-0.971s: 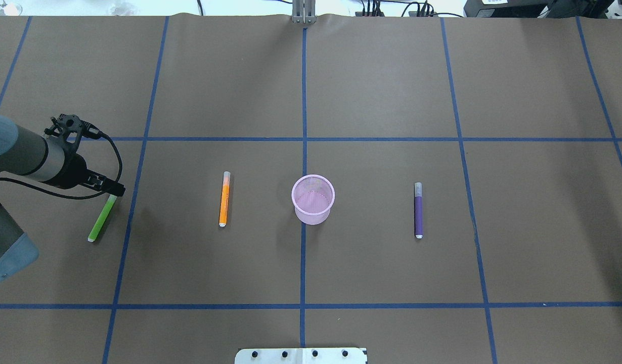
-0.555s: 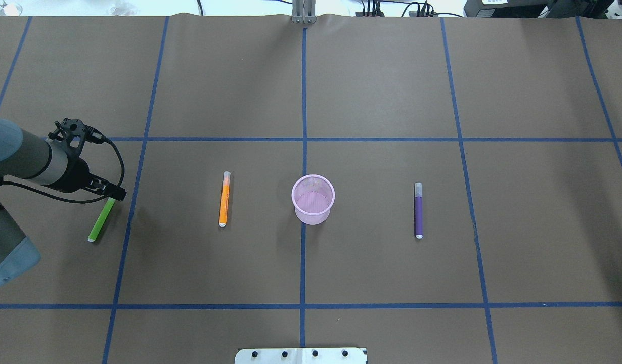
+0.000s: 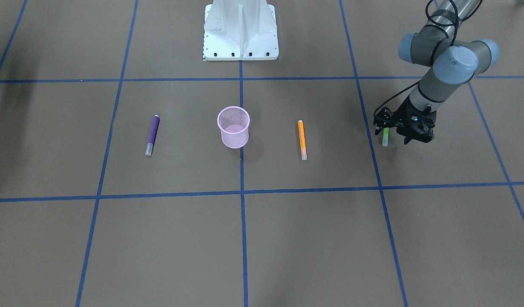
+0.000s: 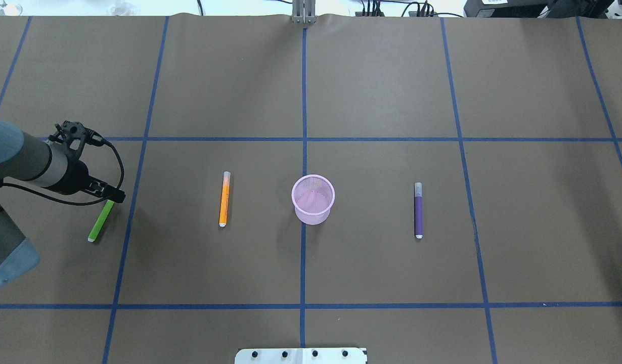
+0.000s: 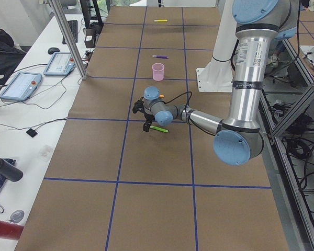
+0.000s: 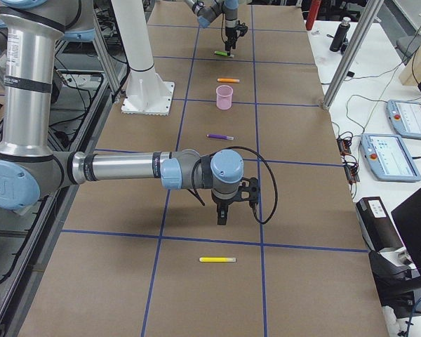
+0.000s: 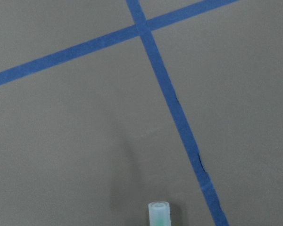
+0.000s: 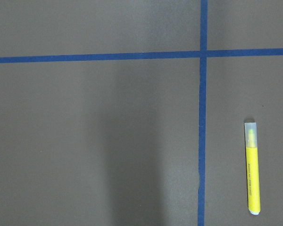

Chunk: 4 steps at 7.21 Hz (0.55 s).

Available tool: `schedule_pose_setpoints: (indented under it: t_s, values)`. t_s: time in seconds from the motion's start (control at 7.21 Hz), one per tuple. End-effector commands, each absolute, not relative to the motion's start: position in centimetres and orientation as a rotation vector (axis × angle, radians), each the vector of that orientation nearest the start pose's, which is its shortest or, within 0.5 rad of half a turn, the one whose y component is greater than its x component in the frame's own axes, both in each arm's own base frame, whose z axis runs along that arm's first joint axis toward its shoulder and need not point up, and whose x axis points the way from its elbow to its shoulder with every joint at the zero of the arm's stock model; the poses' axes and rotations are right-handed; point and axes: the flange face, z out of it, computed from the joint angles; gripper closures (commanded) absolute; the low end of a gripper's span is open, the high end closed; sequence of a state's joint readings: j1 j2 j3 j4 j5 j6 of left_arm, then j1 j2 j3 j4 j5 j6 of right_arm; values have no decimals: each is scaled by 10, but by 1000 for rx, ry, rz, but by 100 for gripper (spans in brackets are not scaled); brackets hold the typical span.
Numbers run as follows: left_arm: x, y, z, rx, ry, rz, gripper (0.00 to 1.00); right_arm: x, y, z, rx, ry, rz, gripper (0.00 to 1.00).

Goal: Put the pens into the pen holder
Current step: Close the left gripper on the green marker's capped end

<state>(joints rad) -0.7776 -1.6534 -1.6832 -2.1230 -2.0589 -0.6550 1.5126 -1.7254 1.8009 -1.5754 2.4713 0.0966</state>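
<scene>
Now, the left end effector (image 4: 108,191) hangs low over the far tip of the slim green marker pen (image 4: 99,222); its fingers look apart, with nothing clamped. That pen lies flat on the brown paper-covered tabletop (image 4: 392,101); its long axis slants from under the end effector back toward the robot and slightly to its left, so nearly all the barrel sits on the robot's side of the fingers; the wrist view catches only the pale cap end.

The small round pink wire-mesh pen holder (image 4: 313,215) stands upright at centre, well apart, no pen inside; the orange marker pen (image 4: 224,199) lies between, the purple marker pen (image 4: 418,212) beyond.

The right end effector (image 6: 222,219) hovers near the yellow marker pen (image 8: 253,169); I cannot tell whether its fingers are apart or together.
</scene>
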Motion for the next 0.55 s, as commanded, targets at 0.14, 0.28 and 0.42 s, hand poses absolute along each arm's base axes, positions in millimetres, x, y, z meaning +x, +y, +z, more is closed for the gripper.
schedule_pose_setpoints:
  t_s: [0.14, 0.28, 0.42]
  values:
    - [334, -447, 512, 216, 817, 310, 28, 31, -432, 607, -2, -904, 5, 0]
    - [335, -447, 512, 218, 817, 311, 32, 31, -433, 606, -1, -903, 4, 0]
    - [335, -447, 511, 217, 818, 312, 32, 31, -433, 606, -1, -903, 4, 0]
